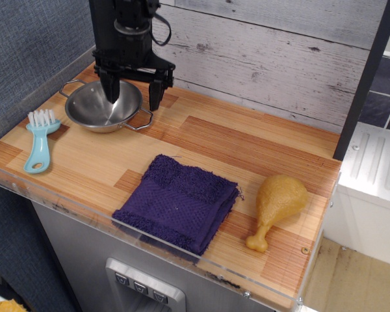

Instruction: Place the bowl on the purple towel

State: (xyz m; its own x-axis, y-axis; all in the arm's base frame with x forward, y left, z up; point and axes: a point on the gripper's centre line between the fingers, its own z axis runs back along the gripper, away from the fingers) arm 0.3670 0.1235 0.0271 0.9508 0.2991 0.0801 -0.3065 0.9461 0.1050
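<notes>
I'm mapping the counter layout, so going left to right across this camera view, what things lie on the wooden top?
Blue brush → steel bowl, with the open gripper straddling its right rim → purple towel → toy chicken drumstick.

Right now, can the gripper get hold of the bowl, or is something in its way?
Probably yes. The gripper is open, with one finger over the inside of the bowl and the other outside its right rim. Nothing lies between them; the brush is off to the left.

Bare counter (pixel 201 140) (bowl (pixel 97 107) to towel (pixel 179 205))
</notes>
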